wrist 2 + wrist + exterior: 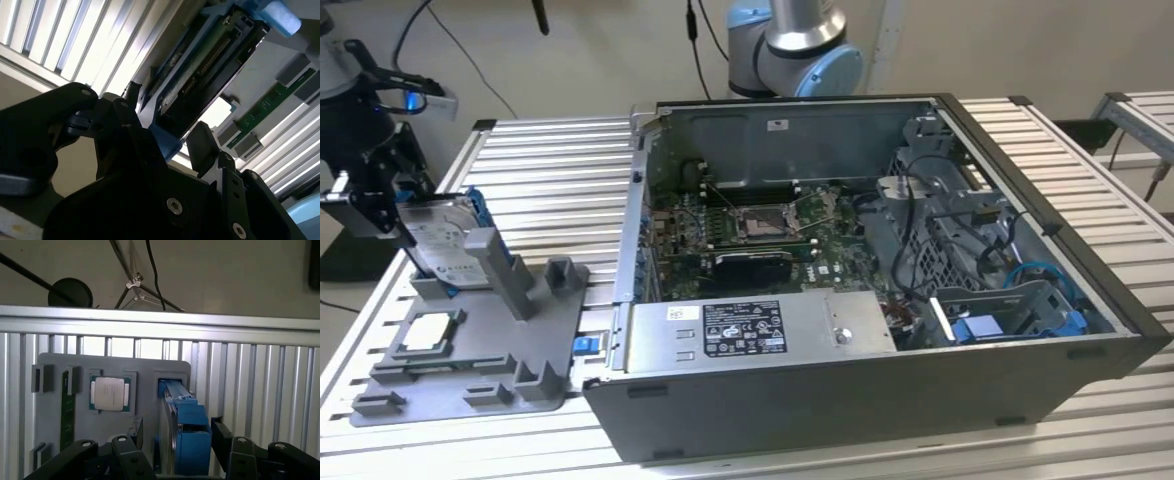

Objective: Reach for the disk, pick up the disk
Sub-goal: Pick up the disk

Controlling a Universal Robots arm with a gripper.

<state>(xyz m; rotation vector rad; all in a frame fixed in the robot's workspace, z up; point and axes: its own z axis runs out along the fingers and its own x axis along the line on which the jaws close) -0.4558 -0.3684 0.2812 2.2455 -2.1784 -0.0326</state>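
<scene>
- Black fingers (pixel 220 432) of the gripper (pixel 176 426) sit closest to the lens in the first wrist view, one on each side of the disk (pixel 187 450). They are spread wide with a gap on both sides, so nothing is gripped.
- From up there you look along the disk's thin edge. Its blue frame (pixel 192 420) is at the near end and the far end is sunk in a slot of the grey tray (pixel 145 375). The length runs up out of the slot toward the gripper.
- On the same tray, beside the disk, lie a square chip (pixel 109 393) and a green memory stick (pixel 65 415). The slatted table (pixel 260 385) runs beyond.
- The second wrist view comes in low. It catches the disk's (pixel 210 60) circuit-board face stretching away from the fingers (pixel 202 142), with a corner of blue frame between them. Whether a finger touches the frame there, I cannot tell.
- The exterior view adds the broad side. The disk (pixel 440 240) stands taller than wide at the tray's (pixel 494 370) far end, and its white-labelled face is turned toward us.
- On that view's right is the open computer case (pixel 854 390). The gripper (pixel 376 205) is at the disk's upper edge on that view's left, the chip (pixel 427 335) lies flat nearer us, and the arm base (pixel 794 40) rises behind the case.
</scene>
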